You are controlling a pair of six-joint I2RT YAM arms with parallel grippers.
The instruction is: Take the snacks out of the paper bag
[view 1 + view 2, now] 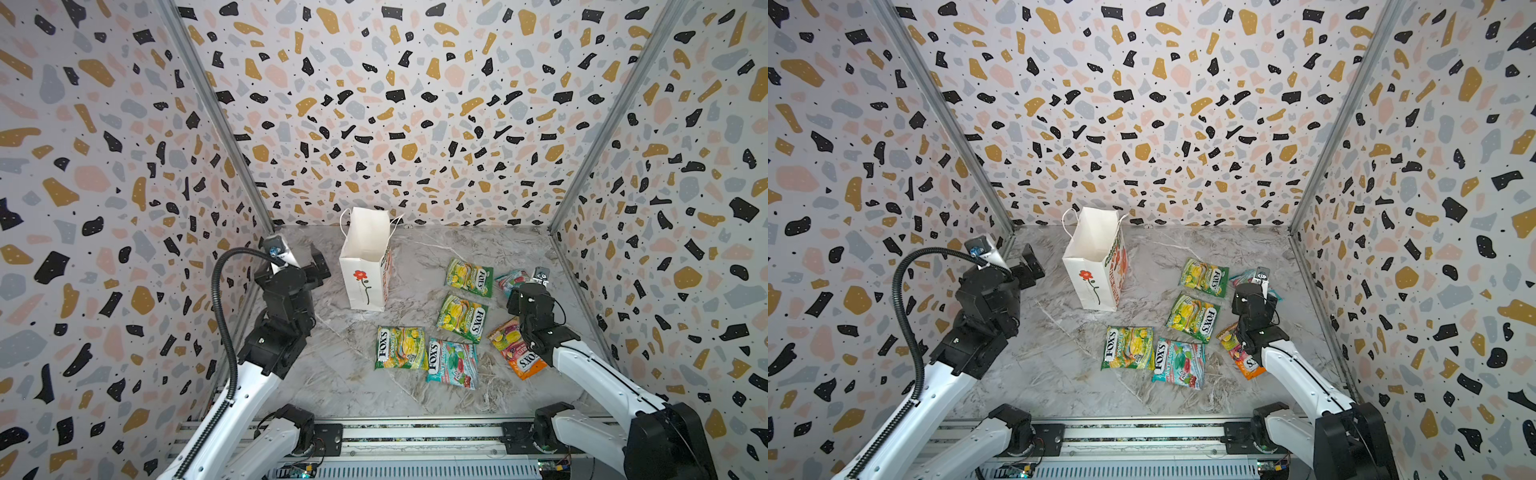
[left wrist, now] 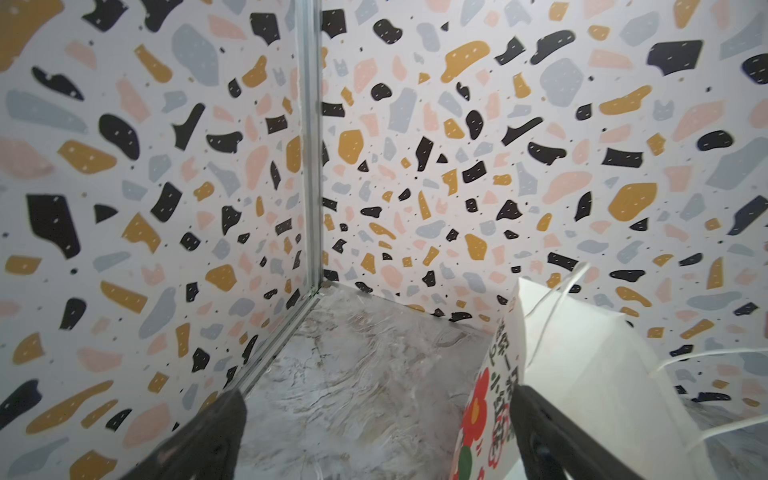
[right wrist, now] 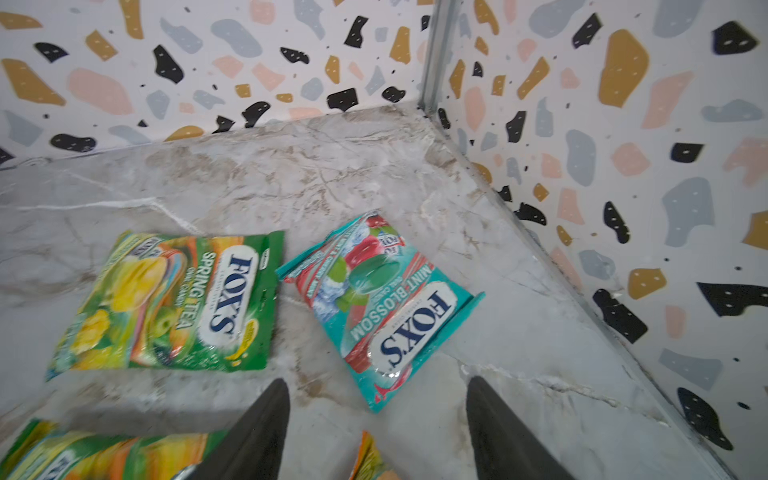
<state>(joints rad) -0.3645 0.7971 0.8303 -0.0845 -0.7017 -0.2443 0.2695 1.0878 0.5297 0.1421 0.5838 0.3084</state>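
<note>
The white paper bag with the red flower stands upright at the back of the marble table, and its open mouth shows only white paper. Several FOX'S snacks lie flat to its right: three green, a teal one, an orange one, and a second teal packet by the right wall. My left gripper is open just left of the bag, one finger by its printed side. My right gripper hangs open and empty over the table just short of that teal packet.
Patterned walls close in the table on three sides, with metal corner posts. The bag's cord handles hang over its rim. A rail with the arm bases runs along the front edge.
</note>
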